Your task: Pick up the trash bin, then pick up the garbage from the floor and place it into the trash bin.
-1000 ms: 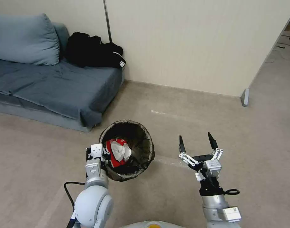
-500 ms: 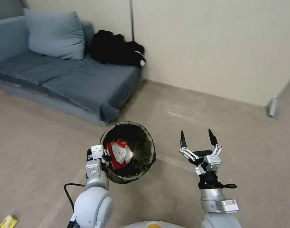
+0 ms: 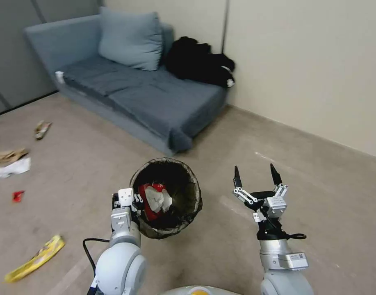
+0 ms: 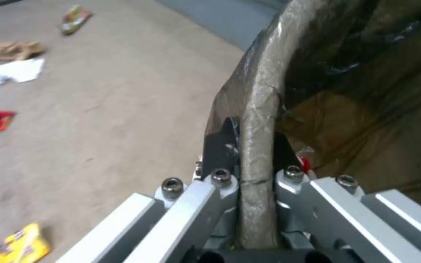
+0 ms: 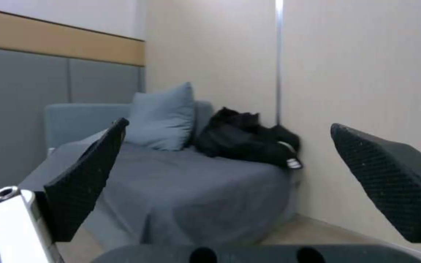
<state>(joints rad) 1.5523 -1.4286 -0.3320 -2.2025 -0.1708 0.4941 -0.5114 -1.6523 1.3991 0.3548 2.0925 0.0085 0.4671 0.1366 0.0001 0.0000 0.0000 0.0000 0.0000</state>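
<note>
My left gripper [image 3: 133,201] is shut on the left rim of the trash bin [image 3: 183,174], a round bin with a dark bag folded over its edge, and holds it off the floor. The left wrist view shows the fingers [image 4: 220,146] clamped on either side of the bagged rim [image 4: 259,95]. A crushed red-and-white cup and tissue [image 3: 156,197] lie inside. Garbage lies on the floor to the left: a yellow wrapper [image 3: 35,259], a red wrapper [image 3: 18,196], white paper [image 3: 11,168], a brown bag [image 3: 7,155] and a small wrapper [image 3: 42,129]. My right gripper [image 3: 255,171] hangs open and empty, right of the bin.
A blue-grey sofa [image 3: 155,98] with a cushion [image 3: 132,39] and black clothing [image 3: 200,61] stands against the beige wall ahead. Bare carpet lies between me and the litter on the left, and more lies to the right.
The whole view has swung left, so the camera has turned. The sofa has shifted right in the picture and the floor litter has come into sight. Both arms hold their poses.
</note>
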